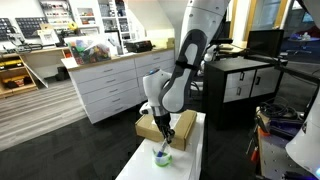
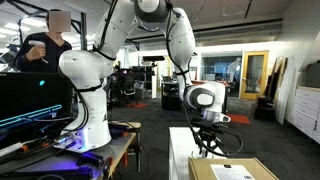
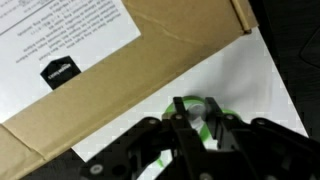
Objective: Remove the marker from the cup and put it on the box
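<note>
Exterior views dim, low-resolution, bright ceiling lights; wrist view soft, blurred, evenly lit.

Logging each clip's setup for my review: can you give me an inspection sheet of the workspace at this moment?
Surface: white table, bare beside the box.
Job's things: brown box lying flat, white label on top; green cup standing on the table next to it; the marker in the cup, between the gripper fingers.
Clutter: a bin of colourful things on the white cabinets.
Grippers: gripper low over the cup; partly open, closing on the marker.
Cables: black cables along the arm and near the gripper.
Surroundings: white cabinets, a black cabinet, a standing person in the background.
</note>
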